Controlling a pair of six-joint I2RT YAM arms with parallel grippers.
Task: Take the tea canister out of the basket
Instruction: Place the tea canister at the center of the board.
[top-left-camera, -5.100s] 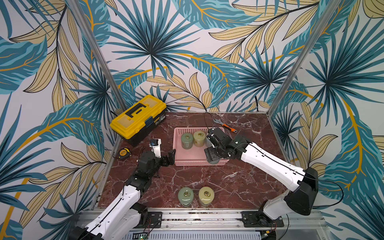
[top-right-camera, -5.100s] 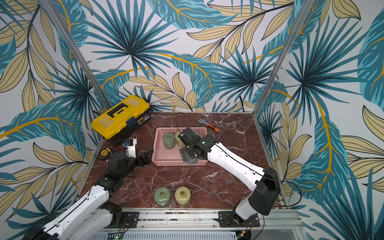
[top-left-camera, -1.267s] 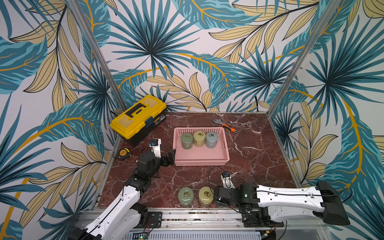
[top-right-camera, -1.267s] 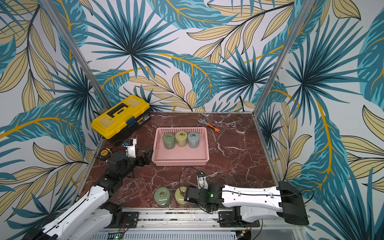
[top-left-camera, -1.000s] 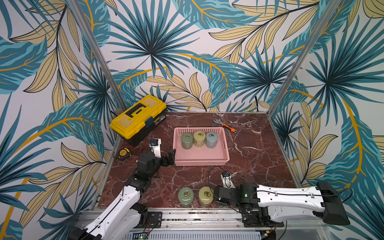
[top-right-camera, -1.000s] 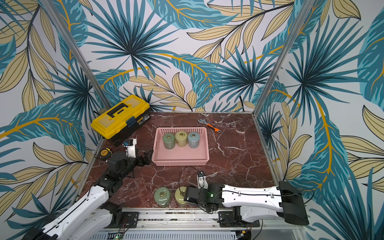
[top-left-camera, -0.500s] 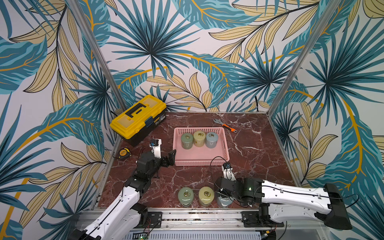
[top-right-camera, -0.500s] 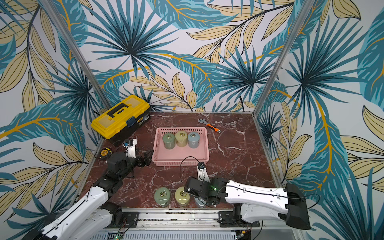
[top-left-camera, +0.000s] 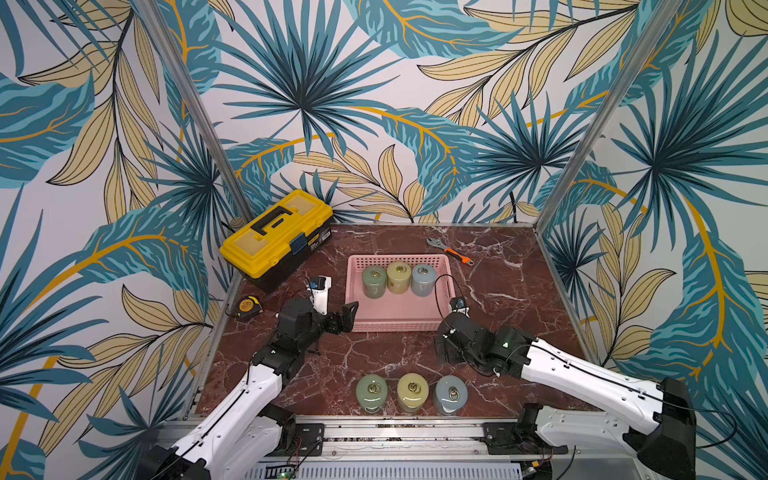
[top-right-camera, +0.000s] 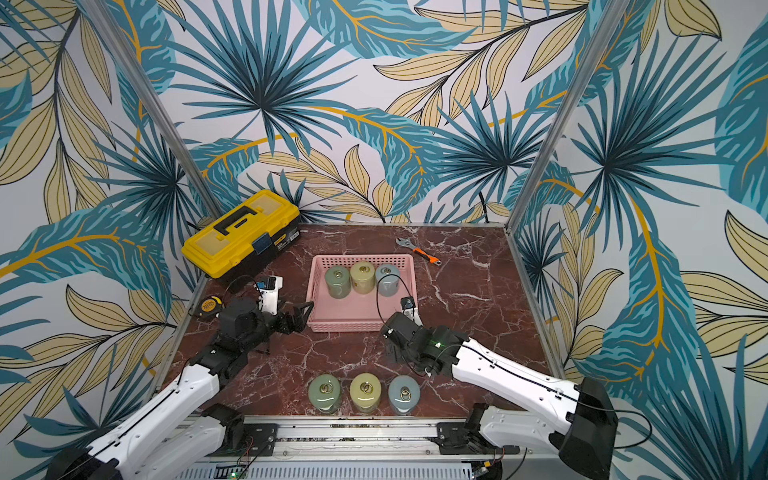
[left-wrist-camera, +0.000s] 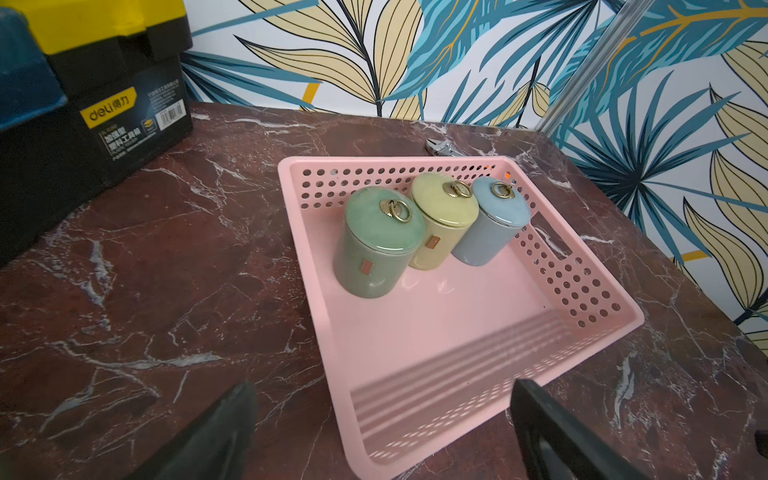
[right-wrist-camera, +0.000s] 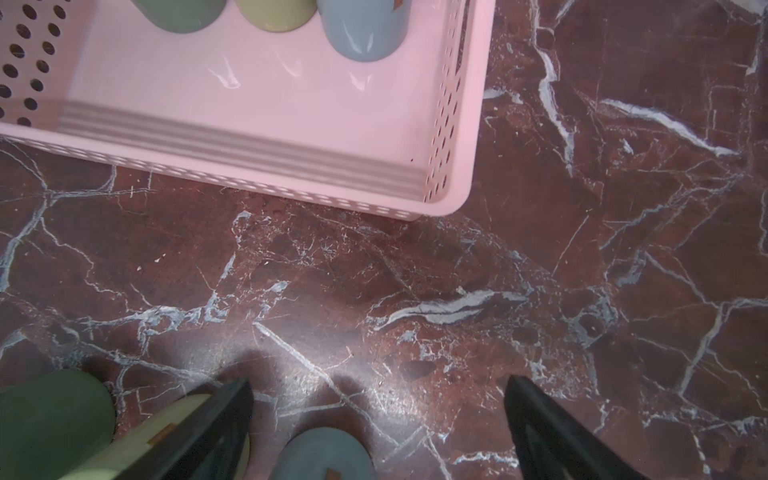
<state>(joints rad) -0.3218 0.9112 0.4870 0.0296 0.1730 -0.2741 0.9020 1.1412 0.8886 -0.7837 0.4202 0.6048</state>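
The pink basket sits just past the centre of the tabletop, toward 12 o'clock. Three tea canisters stand upright in a close row along its far wall: green canister at the basket's 10 o'clock, yellow canister at 12, blue canister at 2.

Three more stand upright on the tabletop at 6 o'clock, near the front edge and well apart from the basket: loose green canister toward 7, loose yellow canister in the middle, loose blue canister toward 5.

The left hand hangs just off the basket's 8 o'clock corner, jaws spread wide, holding nothing. The right hand points down at bare tabletop between the basket's 4 o'clock corner and the loose blue canister, jaws just as wide, empty, touching neither.

A toolbox lies at 10 o'clock, a wrench at 1 and a tape measure at the 9 o'clock edge.
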